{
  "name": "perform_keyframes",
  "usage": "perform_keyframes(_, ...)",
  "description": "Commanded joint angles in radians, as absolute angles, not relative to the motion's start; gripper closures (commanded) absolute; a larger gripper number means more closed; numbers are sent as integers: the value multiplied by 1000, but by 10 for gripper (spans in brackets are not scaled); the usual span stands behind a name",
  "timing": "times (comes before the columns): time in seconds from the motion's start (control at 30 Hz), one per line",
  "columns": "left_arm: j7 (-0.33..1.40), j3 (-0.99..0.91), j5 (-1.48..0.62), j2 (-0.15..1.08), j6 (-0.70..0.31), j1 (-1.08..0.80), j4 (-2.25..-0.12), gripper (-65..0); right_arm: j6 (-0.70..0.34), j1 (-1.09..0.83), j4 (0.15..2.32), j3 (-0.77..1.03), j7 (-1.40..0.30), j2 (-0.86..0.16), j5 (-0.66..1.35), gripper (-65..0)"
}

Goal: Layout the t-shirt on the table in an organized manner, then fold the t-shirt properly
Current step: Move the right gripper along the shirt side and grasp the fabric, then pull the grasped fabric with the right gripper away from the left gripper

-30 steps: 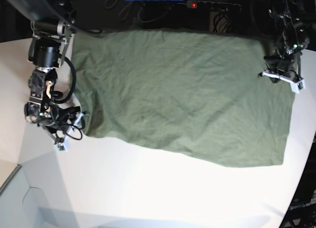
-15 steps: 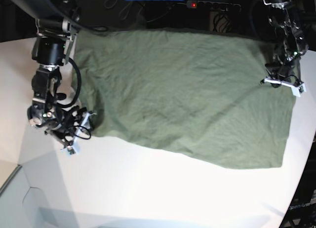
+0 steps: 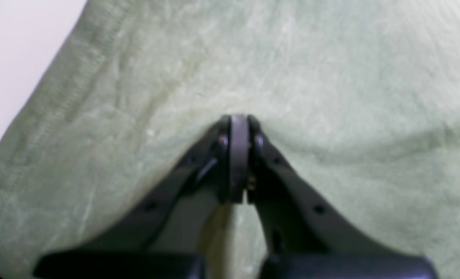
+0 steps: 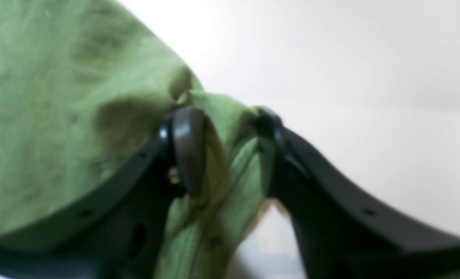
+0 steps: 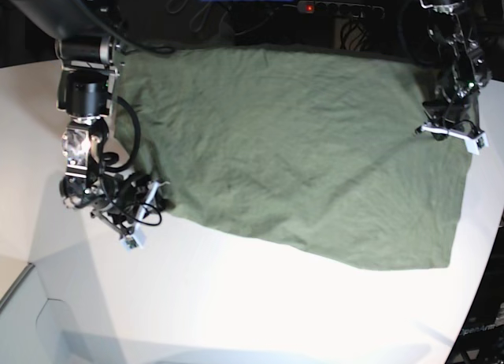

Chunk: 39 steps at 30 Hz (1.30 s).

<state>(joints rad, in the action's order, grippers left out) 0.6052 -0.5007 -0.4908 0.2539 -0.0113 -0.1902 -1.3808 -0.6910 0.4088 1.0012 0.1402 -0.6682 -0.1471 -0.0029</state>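
The t-shirt (image 5: 291,151) lies spread across the far half of the table (image 5: 236,301), mostly flat with light wrinkles; judge it as the layout stage, with folding not yet begun. Your right gripper (image 4: 224,128) sits at the shirt's near corner on the base view's left; its jaws stand partly apart with a bunched fold of cloth between them, and you cannot tell whether they grip it firmly; the likely purpose is to draw that corner outward and square the edge. Your left gripper (image 3: 235,128) hovers near the opposite edge with jaws pressed together and nothing visibly pinched. No brand, label or legible writing shows in any view.
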Motion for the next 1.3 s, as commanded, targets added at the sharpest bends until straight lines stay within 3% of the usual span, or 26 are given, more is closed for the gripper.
perform_keyframes(0.0, 651, -501, -481, 257, 1, -197, -1377, -1, -698, 423, 1009, 140, -671, -153, 2, -160)
perform_keyframes(0.13, 651, -496, -483, 257, 1, -197, -1377, -1, -698, 418, 1023, 147, -684, -156, 2, 0)
perform_keyframes(0.37, 651, -495, -483, 257, 1, -197, -1376, -1, -698, 343, 1463, 151, -825, -162, 5, 0)
perform_keyframes(0.63, 651, -495, -483, 255, 1, -197, -1376, -1, -698, 189, 1992, 82, -1052, -79, 5, 0)
perform_keyframes(1.0, 651, -495, -483, 255, 1, -196, -1376, -1, -698, -62, 2014, -323, -1098, -101, 5, 0)
perform_keyframes(1.07, 651, -495, -483, 255, 1, -196, -1376, -1, -698, -64, 1997, -397, -1106, -102, 5, -35)
perform_keyframes(1.27, 651, -495, -483, 255, 1, -196, -1376, -1, -698, -91, 1972, -547, -1107, -113, 4, -235)
